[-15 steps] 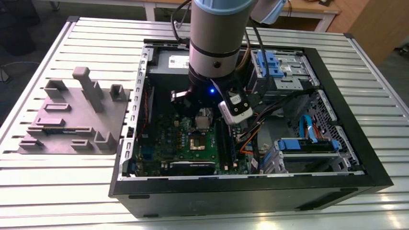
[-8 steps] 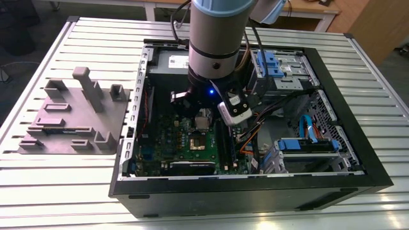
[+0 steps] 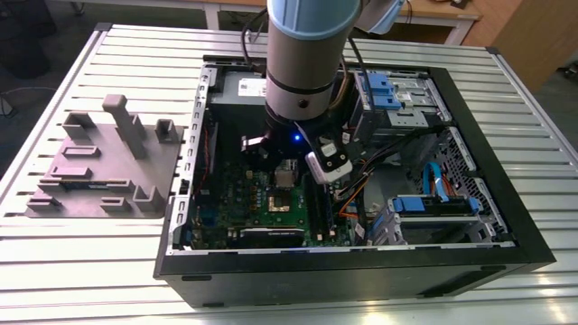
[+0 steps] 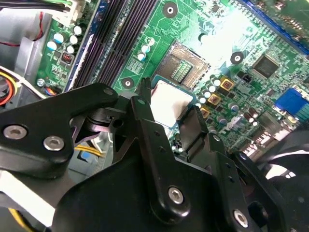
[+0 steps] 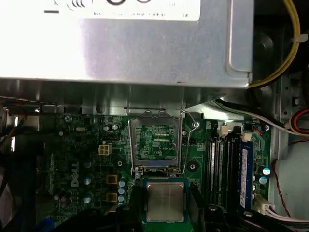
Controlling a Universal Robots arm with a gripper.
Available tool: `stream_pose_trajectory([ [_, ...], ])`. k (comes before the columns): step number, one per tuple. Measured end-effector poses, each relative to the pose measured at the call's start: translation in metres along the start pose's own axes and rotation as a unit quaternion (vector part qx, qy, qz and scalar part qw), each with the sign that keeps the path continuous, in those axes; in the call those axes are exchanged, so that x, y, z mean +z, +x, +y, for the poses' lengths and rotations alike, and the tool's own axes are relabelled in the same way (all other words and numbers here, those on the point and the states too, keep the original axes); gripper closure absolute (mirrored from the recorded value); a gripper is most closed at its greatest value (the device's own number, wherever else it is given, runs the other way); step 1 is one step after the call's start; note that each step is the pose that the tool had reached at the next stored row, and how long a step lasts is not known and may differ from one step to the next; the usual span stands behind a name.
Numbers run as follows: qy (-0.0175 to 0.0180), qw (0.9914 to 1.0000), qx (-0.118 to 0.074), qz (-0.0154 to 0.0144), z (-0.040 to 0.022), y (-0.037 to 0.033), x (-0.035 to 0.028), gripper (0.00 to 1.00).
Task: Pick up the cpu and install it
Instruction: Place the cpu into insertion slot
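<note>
**Chip in the grip, hanging just short of the socket**

- Slatted metal table (image 3: 532, 135) carries everything. A grey moulded tray (image 3: 99, 169) sits at the exterior view's left, well apart from the work.
- Open computer case (image 3: 361, 277) fills the centre and right of the exterior view. The arm (image 3: 307, 61) drops into it from top centre.
- Silver-grey box (image 5: 120, 48) sits along one edge of the green board (image 5: 82, 159), with long black slots (image 5: 222, 164) on the socket's far side.
- Socket (image 5: 155, 141) is bare, no chip in it, with its metal frame and wire lever swung open to one side of it.
- Gripper (image 4: 170, 110): fingers (image 4: 145, 125) partly open, pinching the cpu (image 4: 169, 102) by two opposite edges. The silvery top faces the second wrist view.
- In the first wrist view the cpu (image 5: 165, 200) is just beside the socket's near edge, off the board and not over the opening.

Judgement, for the placing:
- Keep the chip level.
- Square its edges to the socket frame before any descent.
- Match the notches; I cannot tell the orientation from here.
- Come down straight; never slide across the contacts, they look easy to bend.
- Mind the lever and frame, both close to the fingers.
</note>
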State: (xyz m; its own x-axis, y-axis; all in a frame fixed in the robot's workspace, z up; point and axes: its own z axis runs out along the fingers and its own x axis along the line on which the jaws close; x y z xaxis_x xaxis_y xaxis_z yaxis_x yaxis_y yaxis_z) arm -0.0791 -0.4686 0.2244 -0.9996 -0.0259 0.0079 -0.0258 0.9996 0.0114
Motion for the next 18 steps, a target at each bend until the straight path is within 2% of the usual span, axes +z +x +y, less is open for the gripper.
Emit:
stream_pose_trajectory([
  [4, 0.0, 1.0, 0.0, 0.0, -0.0001, 0.0, 0.0051, 0.53],
  [12, -0.0002, 1.0, 0.0, -0.0001, 0.0, -0.0001, 0.0062, 0.53],
  [18, 0.0001, 1.0, 0.0, 0.0001, -0.0014, 0.0001, 0.0162, 0.53],
])
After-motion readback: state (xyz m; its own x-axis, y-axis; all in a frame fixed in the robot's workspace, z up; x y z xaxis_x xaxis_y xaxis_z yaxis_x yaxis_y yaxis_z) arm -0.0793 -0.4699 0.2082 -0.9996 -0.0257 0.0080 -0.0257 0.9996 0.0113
